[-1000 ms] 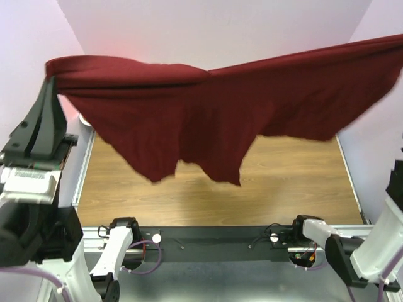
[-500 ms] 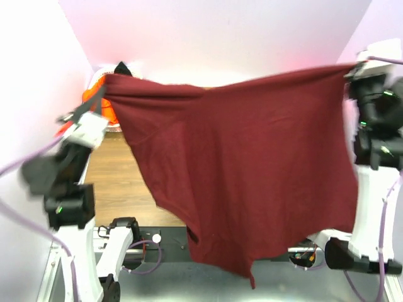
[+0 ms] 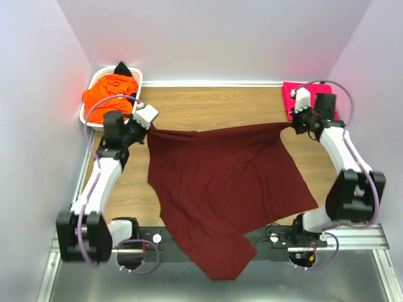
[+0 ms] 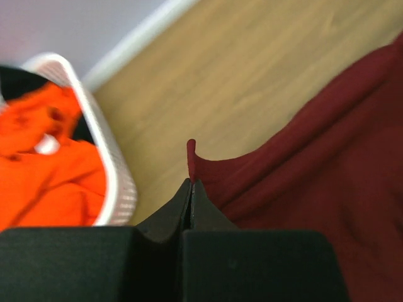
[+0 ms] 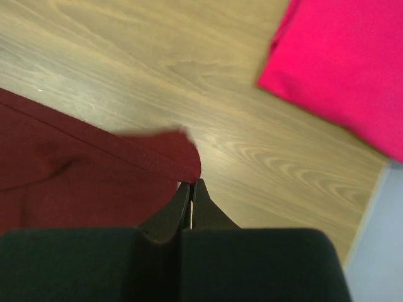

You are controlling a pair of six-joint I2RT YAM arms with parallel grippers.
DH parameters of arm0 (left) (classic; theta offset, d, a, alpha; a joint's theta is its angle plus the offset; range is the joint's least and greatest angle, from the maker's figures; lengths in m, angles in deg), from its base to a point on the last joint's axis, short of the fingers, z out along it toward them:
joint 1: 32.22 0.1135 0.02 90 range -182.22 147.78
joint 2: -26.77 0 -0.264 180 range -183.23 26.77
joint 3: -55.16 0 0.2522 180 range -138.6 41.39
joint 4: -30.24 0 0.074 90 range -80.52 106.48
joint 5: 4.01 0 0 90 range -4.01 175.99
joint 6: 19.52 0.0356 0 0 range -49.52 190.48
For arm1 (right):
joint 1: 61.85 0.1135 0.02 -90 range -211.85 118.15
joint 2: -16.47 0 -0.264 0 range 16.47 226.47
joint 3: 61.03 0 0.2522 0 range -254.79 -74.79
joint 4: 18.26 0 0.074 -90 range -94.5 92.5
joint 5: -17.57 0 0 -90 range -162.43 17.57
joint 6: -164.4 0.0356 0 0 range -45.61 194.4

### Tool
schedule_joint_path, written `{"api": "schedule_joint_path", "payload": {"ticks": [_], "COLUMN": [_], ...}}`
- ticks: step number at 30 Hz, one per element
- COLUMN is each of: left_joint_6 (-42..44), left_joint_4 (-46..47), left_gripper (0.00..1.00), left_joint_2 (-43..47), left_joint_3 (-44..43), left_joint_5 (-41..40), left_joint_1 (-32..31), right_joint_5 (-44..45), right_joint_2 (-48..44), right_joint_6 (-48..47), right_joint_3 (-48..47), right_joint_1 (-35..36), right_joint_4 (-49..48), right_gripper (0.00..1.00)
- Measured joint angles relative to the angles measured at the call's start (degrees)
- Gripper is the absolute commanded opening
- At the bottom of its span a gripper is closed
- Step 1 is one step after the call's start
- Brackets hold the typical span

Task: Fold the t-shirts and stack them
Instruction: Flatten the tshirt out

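Note:
The dark maroon t-shirt [image 3: 220, 182] is held spread above the wooden table, its lower part hanging over the near edge. My left gripper [image 3: 148, 126] is shut on its far left corner [image 4: 192, 160]. My right gripper [image 3: 291, 124] is shut on its far right corner [image 5: 179, 154]. A folded bright pink t-shirt [image 3: 291, 95] lies at the far right, also in the right wrist view [image 5: 340, 69]. An orange t-shirt [image 3: 104, 94] and a black one [image 3: 121, 68] sit in the basket.
The white lattice basket [image 3: 135, 80] stands at the far left corner, its wall close to my left gripper [image 4: 107, 170]. Pale walls close in the table on three sides. A black rail [image 3: 264, 233] runs along the near edge.
Both arms have swung down and forward from holding the maroon shirt high in the air. The shirt is now being lowered to the table, still gripped at both far corners.

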Motion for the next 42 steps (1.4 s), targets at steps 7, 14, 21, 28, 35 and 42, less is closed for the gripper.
{"api": "schedule_joint_path", "payload": {"ticks": [7,14,21,28,35,42], "left_joint_6": [0.15,-1.62,-3.61,-5.05,-5.55,-2.97], "left_joint_4": [4.98,7.43,5.73,-0.9,-6.47,-13.94], "left_gripper": [0.0,0.0,0.0,0.54,0.56,0.5], "left_joint_2": [-17.81,-31.12,-45.86,-58.73,-54.53,-37.31], "left_joint_3": [-3.1,-17.49,-32.44,-50.34,-52.0,-34.6], "left_joint_5": [-6.19,-10.21,-11.54,-13.86,-12.96,-9.64], "left_joint_1": [-3.5,-3.91,-4.44,-4.46,-4.0,-3.85], "right_joint_5": [0.57,2.84,7.78,12.74,12.5,10.58], "right_joint_2": [15.63,25.97,38.18,45.48,39.19,23.63], "right_joint_6": [0.17,0.57,2.4,6.6,8.33,5.75], "right_joint_3": [-3.89,-15.37,-27.15,-34.93,-32.79,-25.75], "right_joint_1": [1.33,2.73,4.92,5.53,5.53,5.53], "right_joint_4": [-4.68,-7.67,-8.98,-8.57,-5.18,0.92], "right_gripper": [0.01,0.01,0.08,0.82,0.85,0.85]}}
